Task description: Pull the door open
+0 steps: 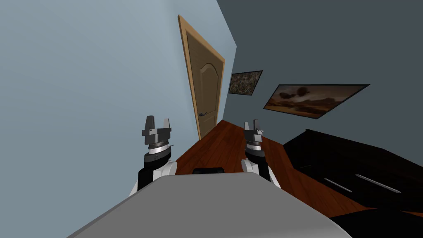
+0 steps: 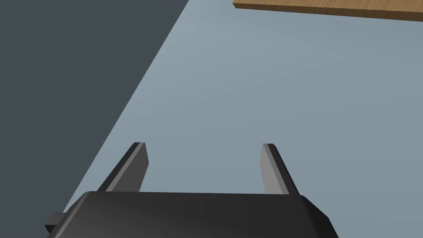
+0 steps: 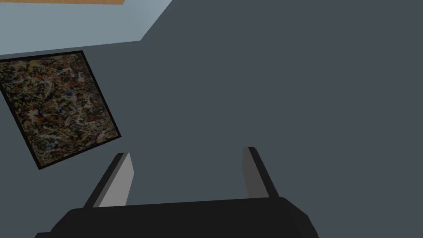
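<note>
brown door [image 1: 205, 89] seen shut, standing tall — dark handle [image 1: 202, 114] low, reddish plank floor [image 1: 223, 144], left gripper [image 1: 157, 120] and right gripper [image 1: 251, 122] held spread

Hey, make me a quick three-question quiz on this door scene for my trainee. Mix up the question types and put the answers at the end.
1. True or false: the left tool is shut on the door handle.
2. Multiple choice: the brown door is A) shut, B) half open, C) wide open.
3. Fill in the blank: the right tool holds nothing and is ___.

Key:
1. False. It is open and well short of the handle.
2. A.
3. Open.
</note>
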You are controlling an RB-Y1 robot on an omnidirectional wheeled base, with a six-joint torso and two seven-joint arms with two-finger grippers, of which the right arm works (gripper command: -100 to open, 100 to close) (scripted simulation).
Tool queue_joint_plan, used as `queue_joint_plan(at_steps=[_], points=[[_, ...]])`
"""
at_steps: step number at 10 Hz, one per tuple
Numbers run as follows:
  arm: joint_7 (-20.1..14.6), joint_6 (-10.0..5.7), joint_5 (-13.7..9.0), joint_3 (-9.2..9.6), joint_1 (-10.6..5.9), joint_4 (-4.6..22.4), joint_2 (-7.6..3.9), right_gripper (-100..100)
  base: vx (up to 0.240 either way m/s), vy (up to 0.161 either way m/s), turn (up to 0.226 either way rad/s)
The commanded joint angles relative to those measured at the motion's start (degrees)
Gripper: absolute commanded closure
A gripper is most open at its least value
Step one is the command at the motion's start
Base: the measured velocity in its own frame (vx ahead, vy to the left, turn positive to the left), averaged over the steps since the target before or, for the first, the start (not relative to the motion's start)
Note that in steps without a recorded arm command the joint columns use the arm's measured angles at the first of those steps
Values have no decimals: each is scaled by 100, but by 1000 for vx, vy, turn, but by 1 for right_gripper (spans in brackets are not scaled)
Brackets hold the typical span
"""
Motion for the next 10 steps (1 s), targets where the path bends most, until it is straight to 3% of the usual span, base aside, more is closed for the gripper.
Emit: queue_joint_plan(at_steps=[1,10], points=[[-27,-25,-7,28,-99,219,-57,-100,51,-6,140],[-177,-164,-45,185,-658,1459,-349,-100,77,-15,107]])
